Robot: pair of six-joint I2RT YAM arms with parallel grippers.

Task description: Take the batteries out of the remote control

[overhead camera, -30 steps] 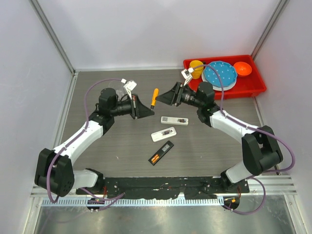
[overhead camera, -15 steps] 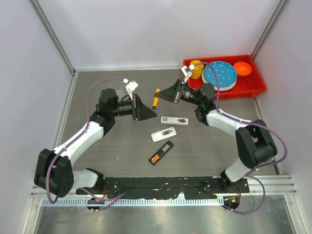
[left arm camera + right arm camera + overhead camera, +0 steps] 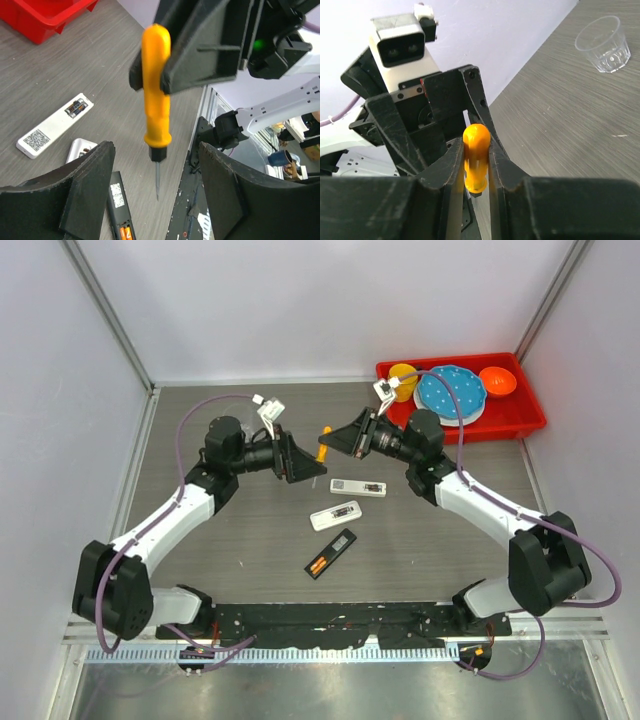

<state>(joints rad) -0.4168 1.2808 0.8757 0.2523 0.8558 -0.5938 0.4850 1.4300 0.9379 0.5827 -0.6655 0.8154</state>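
Shows three remote controls on a grey table, each with its battery bay open: a white remote farthest from the arm bases, a second white remote just nearer, and a black remote nearest.

Counts two dark batteries in the far white remote and two orange batteries in the black remote; cannot tell the number in the middle one.

Also shows one orange-handled tool, one clear plastic cup, and one red tray at the far right holding one yellow cup, one blue plate and one orange bowl.

Brings both arms inward to meet over the table just beyond the remotes.

Clamps the tool's handle between the fingers of the right gripper.

Faces it with the left gripper, fingers spread wide on either side of the thin metal tip, touching nothing.

Bears a square code label on the far white remote and a small label on the black one, neither readable.
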